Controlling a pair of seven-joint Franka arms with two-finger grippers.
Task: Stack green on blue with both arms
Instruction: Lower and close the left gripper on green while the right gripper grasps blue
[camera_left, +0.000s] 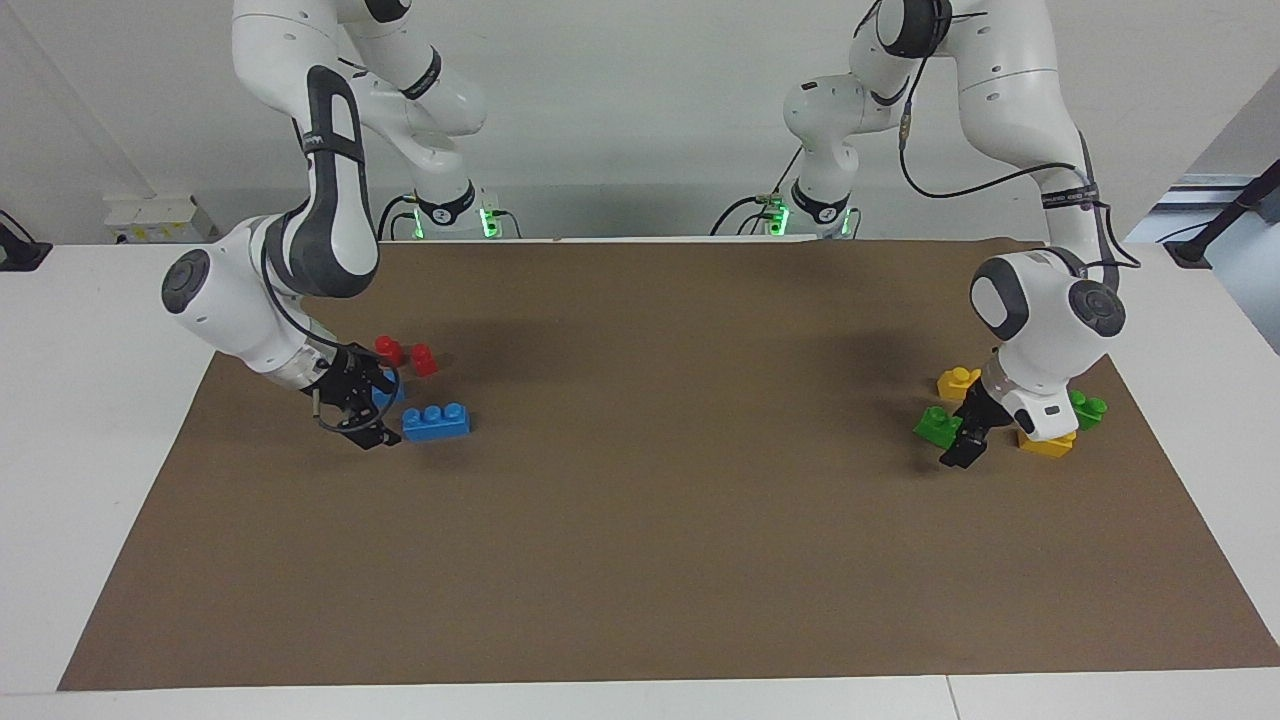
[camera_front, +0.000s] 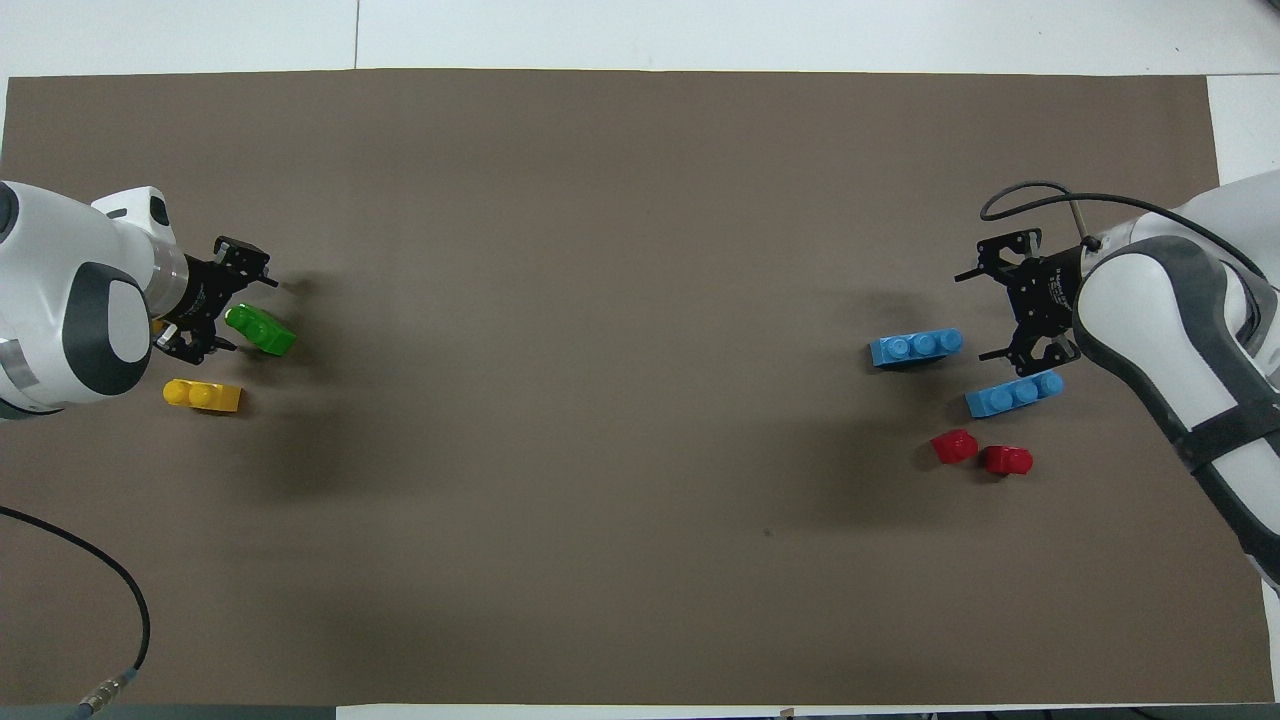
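Note:
A green brick (camera_left: 938, 427) (camera_front: 260, 331) lies on the brown mat toward the left arm's end. My left gripper (camera_left: 965, 436) (camera_front: 241, 311) hangs low right beside it, open, its fingertips around the brick's end; I cannot tell whether they touch. A second green brick (camera_left: 1088, 408) sits by the left arm's wrist. A blue brick (camera_left: 436, 421) (camera_front: 917, 347) lies toward the right arm's end. My right gripper (camera_left: 366, 416) (camera_front: 981, 314) is low next to it, open and holding nothing. Another blue brick (camera_front: 1014, 393) lies nearer the robots, partly hidden by that gripper in the facing view.
Two yellow bricks (camera_left: 958, 381) (camera_left: 1045, 443) lie close around the left gripper. Two red bricks (camera_left: 389, 349) (camera_left: 424, 359) sit nearer the robots than the blue ones. The brown mat (camera_left: 640, 520) covers most of the white table.

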